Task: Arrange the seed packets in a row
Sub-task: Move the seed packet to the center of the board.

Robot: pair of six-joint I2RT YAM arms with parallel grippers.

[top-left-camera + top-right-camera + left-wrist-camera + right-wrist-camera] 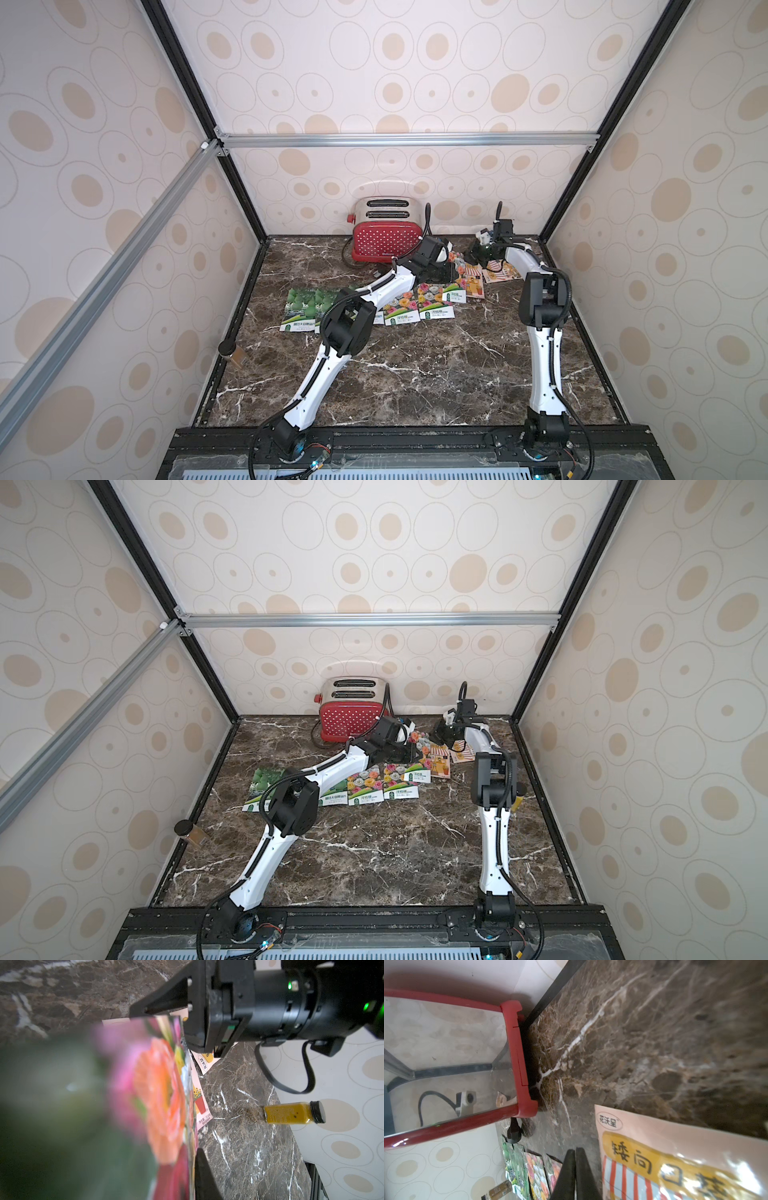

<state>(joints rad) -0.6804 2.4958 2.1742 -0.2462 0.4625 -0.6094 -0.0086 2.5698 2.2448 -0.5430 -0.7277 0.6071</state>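
Left wrist view: what is that big blurry flower?

That is a flower packet [158, 1095]. My left jaws are pinched shut on it, and it fills most of that view. Under its edge lies a shop packet [200, 1103].

And your right jaws?

Shut too, tips pressed together, and I see nothing between them. Another shop packet [675, 1157] lies just beside them on the counter [633, 1032], near the back, to the right of the toaster [519, 1053].

Where are the other packets?

Both top views show them flat in a line across the counter. Three gourd packets [300, 307] are on my left, partly under my left arm [332, 361]. Next come two more flower packets [400, 309], side by side. The one I hold is at the right end, a little further back. A yellow jar [291, 1114] stands near the right wall.
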